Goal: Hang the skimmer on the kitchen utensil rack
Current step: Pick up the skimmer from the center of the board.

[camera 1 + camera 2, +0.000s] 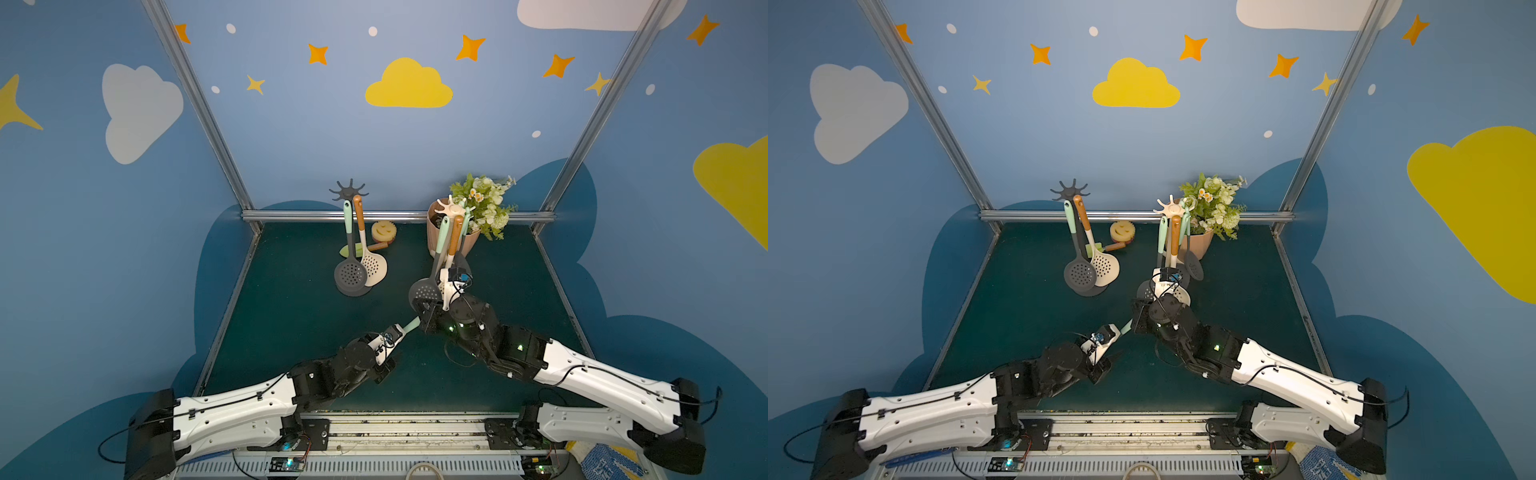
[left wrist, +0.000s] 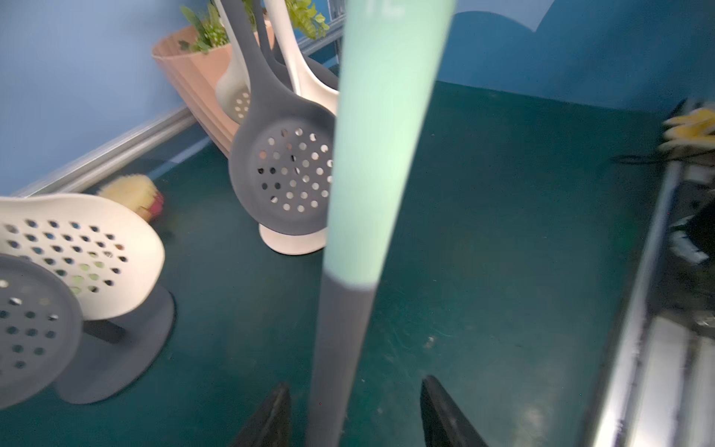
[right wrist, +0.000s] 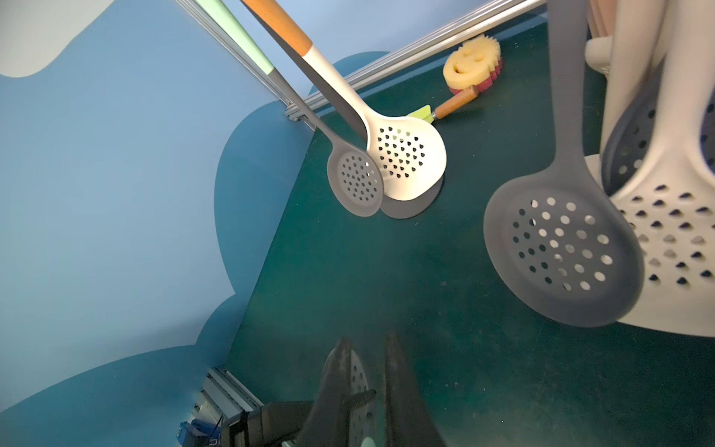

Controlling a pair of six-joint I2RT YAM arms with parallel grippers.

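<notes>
Left gripper (image 2: 356, 381) stands open, its 2 jaws straddling the grey stem of the skimmer (image 2: 387, 135), which is held between both arms. Right gripper (image 3: 367, 340) clamps the end of its mint handle. The handle points toward the right arm, which is beside the white rack (image 1: 451, 206).

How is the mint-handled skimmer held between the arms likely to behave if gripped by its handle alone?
The skimmer has a smooth, tapered handle, so it may slip or swivel in the right gripper. Its perforated head, free near the left gripper, probably makes it head-heavy yet light.
</notes>
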